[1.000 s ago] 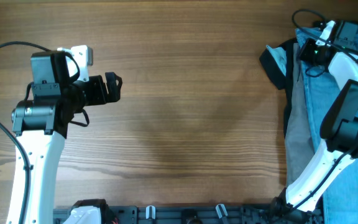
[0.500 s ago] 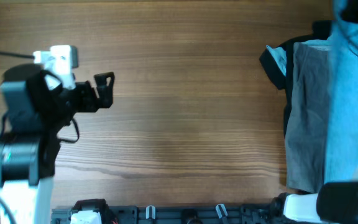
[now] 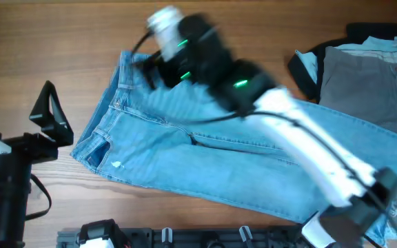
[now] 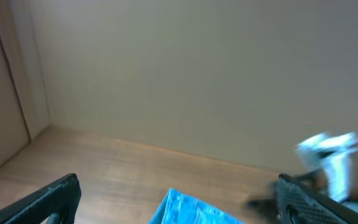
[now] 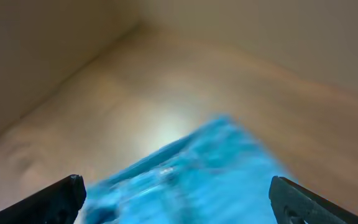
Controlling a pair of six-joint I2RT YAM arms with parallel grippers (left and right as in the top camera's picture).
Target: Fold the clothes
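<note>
Although the overhead view is smeared with motion, the jeans (image 3: 205,151) plainly lie spread on the wooden tabletop (image 3: 253,27). They run on a slant, with the waistband (image 3: 119,83) at their upper-left end and the legs reaching away to the lower right, where they run off the edge of the view. A small pale rip (image 3: 116,164) shows on the denim just below the waistband end.

The right arm (image 3: 302,138) stretches across the jeans from the leg end toward the waistband. The right tool (image 5: 179,193) has its fingers spread wide, one at each lower corner of its wrist view, with blurred blue denim showing between and below them. Whether either finger touches the cloth I cannot tell.

The left tool (image 4: 179,186) sits just off the waistband end of the jeans, apart from the cloth, its fingers also spread wide and holding nothing. A corner of the blue denim shows low between them.

Beyond the legs, on the side away from the waistband, lie a grey garment (image 3: 364,83) and a black garment (image 3: 305,65) with a pale lining, the grey one overlapped by the jeans' upper leg.
</note>
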